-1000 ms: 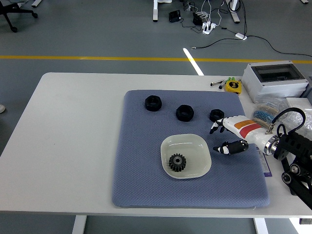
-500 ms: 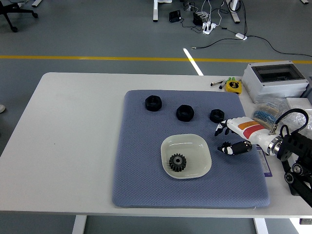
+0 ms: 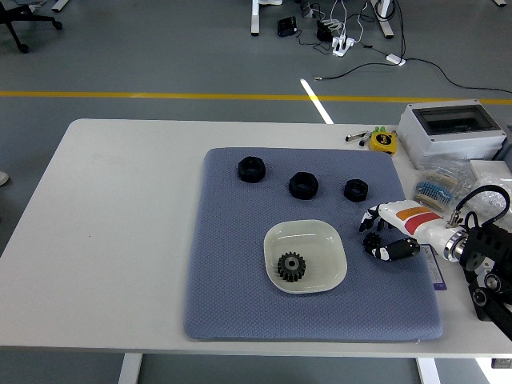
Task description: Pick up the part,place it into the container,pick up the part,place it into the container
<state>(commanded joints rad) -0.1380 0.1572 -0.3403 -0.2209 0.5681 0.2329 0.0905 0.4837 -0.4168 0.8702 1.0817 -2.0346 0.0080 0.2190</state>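
Gear (image 3: 291, 266) sits in the pale dish (image 3: 306, 237) on my blue mat (image 3: 232, 264), three black nuts (image 3: 303, 184) wait behind it, and my right hand (image 3: 386, 235) has drawn back rightward, fingers loosely curled, empty, so another pick remains.

1. The table (image 3: 120, 240) is plain white.
2. The mat (image 3: 232, 264) is blue-grey with a fine woven texture.
3. The container (image 3: 305, 237) is pale cream.
4. The gear (image 3: 291, 266) in it is black, as are the four parts (image 3: 303, 185) on the mat.
5. The right hand (image 3: 392, 232) is white with black fingertips and an orange-and-red patch.
6. The box (image 3: 448, 132) is light grey.
7. The tape measure (image 3: 384, 141) is yellow.
8. The floor (image 3: 160, 56) is grey with a yellow line (image 3: 160, 94).
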